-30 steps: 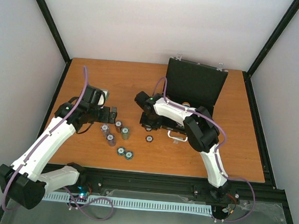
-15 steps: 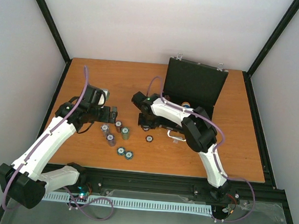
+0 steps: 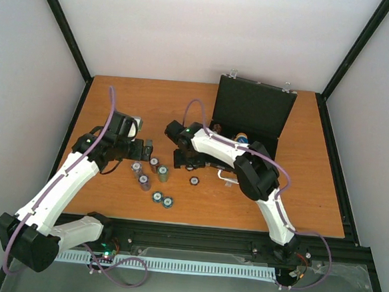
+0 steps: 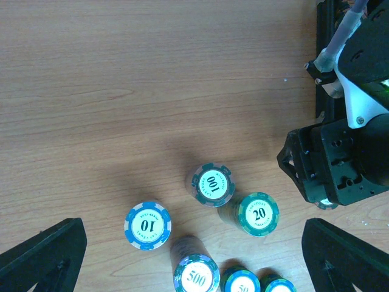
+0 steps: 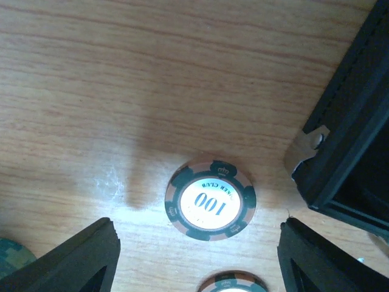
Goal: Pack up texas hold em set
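early days, judging by the layout: flat black hinged case with silver latches [image 3: 253, 113] propped open toward the far right of the orange-brown wood-grain counter [image 3: 311, 201], lid upright, a small blue round piece [image 3: 242, 137] just visible inside. out on the bare wood: small stacks of round poker chips [image 3: 149, 173] in a loose cluster left of the case, among them a blue 10 stack [image 4: 148, 225] and a green 20 stack [image 4: 258, 213], plus a brown-and-green 100 chip [image 5: 210, 199] lying flat near a latch corner of the case. left pincer [image 3: 142, 147] spread wide above the cluster, grasping nothing; right pincer [image 5: 200, 255] released too, hovering over that 100 chip without touching it. left to do, most likely: nearly every chip into the case, then lid down and latches shut. plain white walls [image 3: 209, 33] on three sides, black frame struts [image 3: 61, 23] running up the corners
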`<state>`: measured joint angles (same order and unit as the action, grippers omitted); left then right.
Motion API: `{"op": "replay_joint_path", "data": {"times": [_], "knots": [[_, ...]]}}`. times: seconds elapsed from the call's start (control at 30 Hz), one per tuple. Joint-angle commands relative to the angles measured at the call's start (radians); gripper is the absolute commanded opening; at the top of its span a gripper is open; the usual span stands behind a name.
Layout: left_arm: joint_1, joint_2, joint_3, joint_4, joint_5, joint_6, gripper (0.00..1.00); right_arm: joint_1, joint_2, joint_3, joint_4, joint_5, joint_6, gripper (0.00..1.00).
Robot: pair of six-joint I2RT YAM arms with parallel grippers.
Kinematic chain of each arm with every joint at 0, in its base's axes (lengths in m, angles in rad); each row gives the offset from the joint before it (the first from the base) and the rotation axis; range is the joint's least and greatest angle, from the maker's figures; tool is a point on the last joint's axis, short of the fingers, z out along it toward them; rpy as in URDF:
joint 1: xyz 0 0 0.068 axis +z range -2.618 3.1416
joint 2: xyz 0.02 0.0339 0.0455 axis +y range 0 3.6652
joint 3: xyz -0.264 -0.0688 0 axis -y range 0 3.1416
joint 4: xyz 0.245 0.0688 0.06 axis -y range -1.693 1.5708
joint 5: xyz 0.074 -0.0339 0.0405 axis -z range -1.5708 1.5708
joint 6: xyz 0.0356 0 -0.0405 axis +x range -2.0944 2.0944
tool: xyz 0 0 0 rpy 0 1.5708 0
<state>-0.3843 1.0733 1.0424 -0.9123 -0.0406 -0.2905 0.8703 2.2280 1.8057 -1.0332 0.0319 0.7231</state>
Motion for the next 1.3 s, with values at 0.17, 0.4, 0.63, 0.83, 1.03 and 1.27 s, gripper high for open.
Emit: {"op": "replay_joint_path", "data": {"times": [0.17, 0.4, 0.63, 0.83, 1.03, 1.27], "knots": [[-0.001, -0.012, 0.012, 0.006, -0.001, 0.011, 1.0, -0.013, 0.071, 0.021, -0.011, -0.014, 0.044, 0.72], [-0.001, -0.007, 0.012, 0.01, 0.001, 0.013, 1.0, -0.014, 0.107, 0.037, -0.026, -0.007, 0.046, 0.67], [-0.001, -0.011, 0.003, 0.01, -0.001, 0.013, 1.0, -0.014, 0.102, 0.021, -0.016, -0.018, 0.046, 0.51], [-0.001, -0.013, -0.001, 0.009, -0.002, 0.011, 1.0, -0.014, 0.103, 0.013, -0.01, -0.022, 0.042, 0.37], [-0.001, -0.015, -0.004, 0.009, -0.004, 0.012, 1.0, -0.015, 0.091, 0.008, -0.013, -0.014, 0.033, 0.32], [-0.001, -0.018, -0.003, 0.008, -0.004, 0.011, 1.0, -0.011, 0.035, 0.013, -0.024, 0.005, 0.015, 0.32]]}}
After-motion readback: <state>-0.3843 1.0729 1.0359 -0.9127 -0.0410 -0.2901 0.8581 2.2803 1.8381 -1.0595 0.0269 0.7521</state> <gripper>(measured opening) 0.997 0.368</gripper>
